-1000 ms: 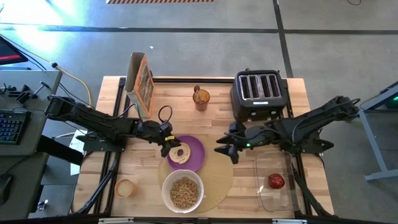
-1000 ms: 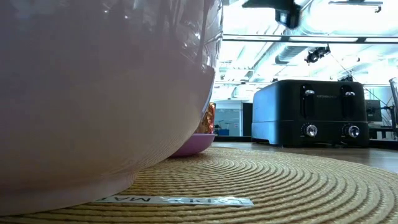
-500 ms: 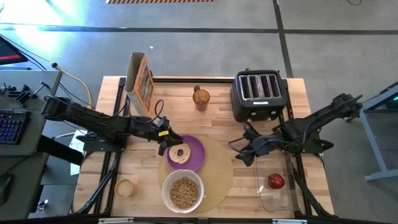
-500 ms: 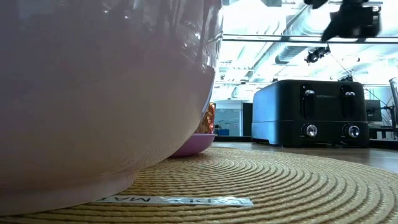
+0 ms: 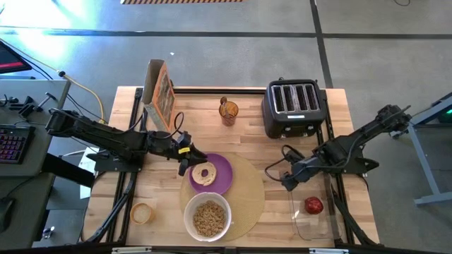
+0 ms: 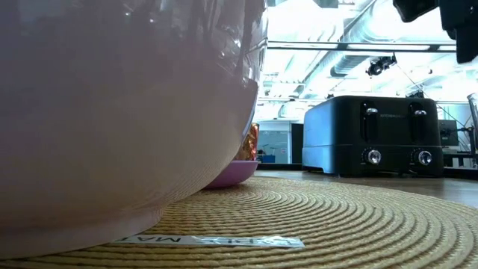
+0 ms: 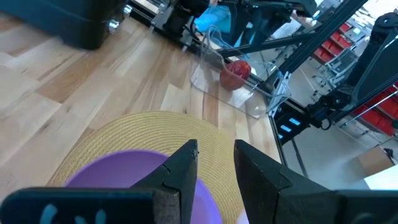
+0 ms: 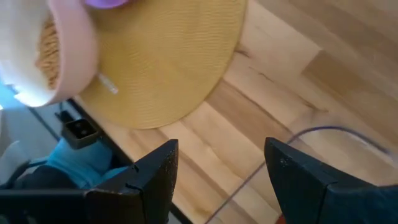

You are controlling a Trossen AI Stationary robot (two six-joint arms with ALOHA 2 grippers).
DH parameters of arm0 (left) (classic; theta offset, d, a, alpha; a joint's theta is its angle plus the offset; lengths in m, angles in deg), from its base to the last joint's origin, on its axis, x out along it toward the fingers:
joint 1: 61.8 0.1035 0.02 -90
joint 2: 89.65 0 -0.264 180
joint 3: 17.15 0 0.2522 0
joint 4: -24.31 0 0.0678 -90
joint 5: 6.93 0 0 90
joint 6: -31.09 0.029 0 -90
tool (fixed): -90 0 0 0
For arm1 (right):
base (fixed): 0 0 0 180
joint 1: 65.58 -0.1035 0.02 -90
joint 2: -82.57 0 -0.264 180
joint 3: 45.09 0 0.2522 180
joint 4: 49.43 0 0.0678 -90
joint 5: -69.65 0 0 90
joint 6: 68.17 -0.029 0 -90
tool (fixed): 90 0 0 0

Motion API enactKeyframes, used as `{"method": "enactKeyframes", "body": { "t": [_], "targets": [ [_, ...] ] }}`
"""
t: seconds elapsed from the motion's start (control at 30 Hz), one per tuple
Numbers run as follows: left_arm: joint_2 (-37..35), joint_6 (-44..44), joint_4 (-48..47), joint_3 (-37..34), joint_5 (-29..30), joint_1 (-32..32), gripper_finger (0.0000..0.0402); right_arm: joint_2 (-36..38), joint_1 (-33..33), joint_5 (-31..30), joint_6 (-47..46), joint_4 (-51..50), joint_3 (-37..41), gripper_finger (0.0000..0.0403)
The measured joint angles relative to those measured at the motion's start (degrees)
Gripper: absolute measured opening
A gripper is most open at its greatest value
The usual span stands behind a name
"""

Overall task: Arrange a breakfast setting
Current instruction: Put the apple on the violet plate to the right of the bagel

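Pale wooden tabletop, and the round red apple [image 5: 313, 205] sits in a clear plastic tray [image 5: 308, 226] — at about four o'clock from the right gripper [image 5: 288, 181], just beside it. That gripper's fingers gape empty; the left gripper [image 5: 185, 164], nearly closed and empty, hovers over the small purple plate [image 5: 220, 168].

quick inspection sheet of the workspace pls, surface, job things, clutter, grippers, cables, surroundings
surface: wooden table, tan mat on it
job's things: bagel on purple plate; white bowl of cereal on the mat; red apple in clear tray
clutter: black toaster, cereal box, amber cup, small wooden dish
grippers: left gripper beside the plate, fingers narrowly apart, empty; right gripper near the tray, open, empty
cables: yellow cable off the left edge
surroundings: keyboard
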Motion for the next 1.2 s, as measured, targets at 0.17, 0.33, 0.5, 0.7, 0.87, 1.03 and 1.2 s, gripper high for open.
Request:
{"method": "enactKeyframes", "body": {
  "t": [0.17, 0.33, 0.5, 0.7, 0.87, 1.03, 1.2],
  "targets": [
    [0.00, 1.42, -1.35, -0.01, 0.02, 0.00, 0.0095, -0.01, -0.02, -0.03, -0.02, -0.67, 0.00, 0.0220],
    [0.01, 1.47, -2.16, 0.00, 0.02, 0.00, 0.0095, -0.02, 0.00, 0.10, -0.33, -0.85, 0.00, 0.0228],
    [0.00, 1.47, -2.19, -0.01, 0.02, 0.00, 0.0095, -0.02, -0.02, 3.66, 0.06, -2.04, 0.00, 0.0261],
    [0.00, 1.33, -2.17, -0.01, 0.65, 0.00, 0.0095, -0.02, -2.51, 5.17, 0.17, -0.29, 0.00, 0.0283],
    [0.01, 1.04, -1.24, -0.01, 1.82, 0.00, 0.0095, -0.52, -6.00, 1.71, 0.71, 2.31, 0.00, 0.0284],
    [0.02, 0.24, -0.65, -0.01, 1.96, 0.02, 0.0095, -1.61, -9.49, 1.89, 0.21, 3.87, 0.00, 0.0284],
    [0.02, -0.17, -0.50, -0.01, 1.97, 0.02, 0.0095, -2.93, -12.47, 4.93, -10.00, -0.02, -0.02, 0.0284]
  ]
}}
